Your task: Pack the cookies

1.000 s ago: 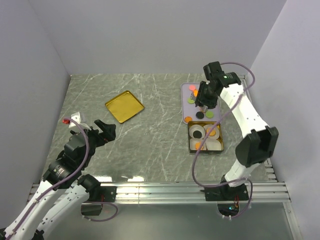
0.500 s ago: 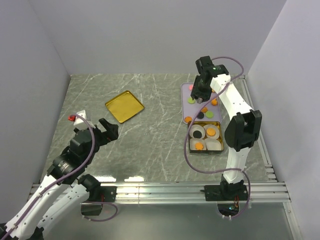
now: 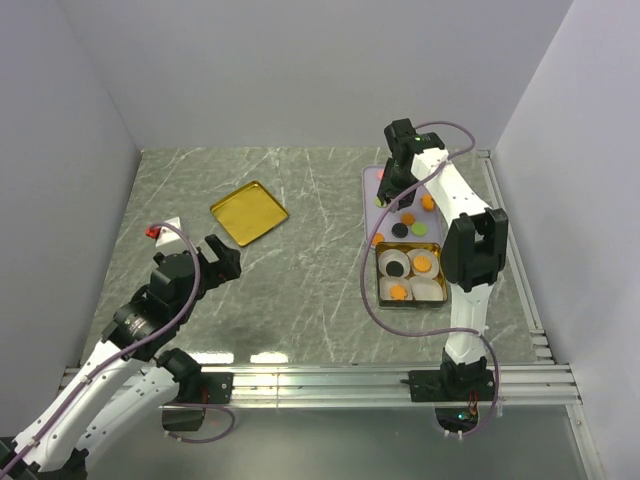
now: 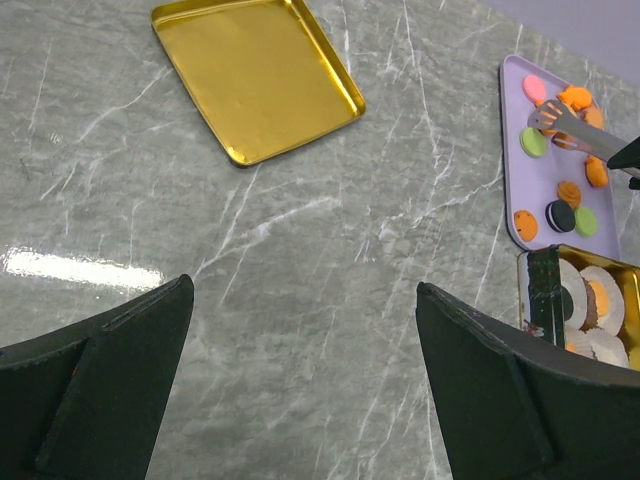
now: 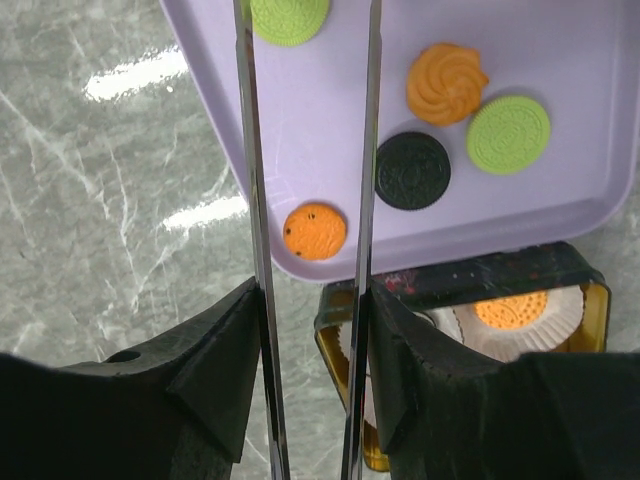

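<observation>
**Right arm.** The right gripper [image 3: 385, 198] is hovering over the far left part of the lavender tray [image 5: 560, 60]. Its two long metal blades are standing apart, parallel. A green cookie [image 5: 289, 15] is lying between them at the top of the wrist view, narrower than the gap. The blade tips are running out of that view, so contact cannot be confirmed.

**Task items.** The loose cookies [image 5: 447, 83] are lying on the tray. An orange swirl, a black cookie [image 5: 412, 170] and a second green one are sitting right of the blades. A flat orange cookie [image 5: 315, 231] is lying between the blades near the tray's near edge. The tin [image 5: 470, 272] is sitting just beside that edge, holding white paper cups [image 5: 560, 310]. Three cups are carrying cookies, one black and two orange.

**Obstructions.** The right arm's own links are hanging above the tin's right side. Its purple cable [image 3: 363, 290] is looping down along the tin's left side.

**Left arm.** The left gripper [image 4: 302, 290] is spread wide, holding nothing. It is hovering over bare table [image 3: 300, 270], well apart from the tray.

**Clearance.** A gold lid [image 3: 248, 211] is lying tilted at the far left. Open marble is separating it from the tray. The tray and tin are lying near the table's right edge and the right wall [image 3: 580, 150].
</observation>
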### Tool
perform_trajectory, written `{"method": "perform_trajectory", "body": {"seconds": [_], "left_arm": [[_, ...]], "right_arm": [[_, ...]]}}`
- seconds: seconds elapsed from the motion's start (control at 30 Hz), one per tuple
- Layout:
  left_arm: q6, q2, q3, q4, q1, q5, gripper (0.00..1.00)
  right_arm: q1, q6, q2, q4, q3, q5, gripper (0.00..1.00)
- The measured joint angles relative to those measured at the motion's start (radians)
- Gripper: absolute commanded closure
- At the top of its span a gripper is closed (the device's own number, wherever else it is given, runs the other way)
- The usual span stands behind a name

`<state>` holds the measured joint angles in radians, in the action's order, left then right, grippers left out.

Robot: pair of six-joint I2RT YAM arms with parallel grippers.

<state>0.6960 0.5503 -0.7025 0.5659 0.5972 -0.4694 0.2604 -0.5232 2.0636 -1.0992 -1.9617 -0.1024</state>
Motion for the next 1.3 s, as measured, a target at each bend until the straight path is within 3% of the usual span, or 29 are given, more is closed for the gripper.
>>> {"method": "perform_trajectory", "body": {"seconds": [0.23,0.47,0.7,0.93,1.1,1.3], "left_arm": [[0.0,0.005,0.0,0.0,0.0,-0.011,0.01],[0.001,0.016,0.0,0.001,0.0,-0.026,0.01],[0.0,0.015,0.0,0.004,0.0,-0.026,0.01],[0.0,-0.008,0.0,0.004,0.0,-0.025,0.01],[-0.001,-0.018,0.0,0.003,0.0,-0.023,0.0],[-0.003,-0.037,0.0,0.0,0.0,-0.012,0.01]], "right_arm": [[-0.018,0.0,0.041,0.005,-0.043,0.008,0.51],[-0.026,-0.003,0.062,0.007,-0.062,0.022,0.62],[-0.026,-0.005,0.066,0.003,-0.068,0.042,0.65],[-0.026,-0.012,0.066,-0.027,-0.188,0.068,0.66],[-0.026,-0.011,0.026,-0.024,-0.182,0.085,0.66],[-0.026,-0.008,-0.151,-0.022,-0.051,0.095,0.66]]}}
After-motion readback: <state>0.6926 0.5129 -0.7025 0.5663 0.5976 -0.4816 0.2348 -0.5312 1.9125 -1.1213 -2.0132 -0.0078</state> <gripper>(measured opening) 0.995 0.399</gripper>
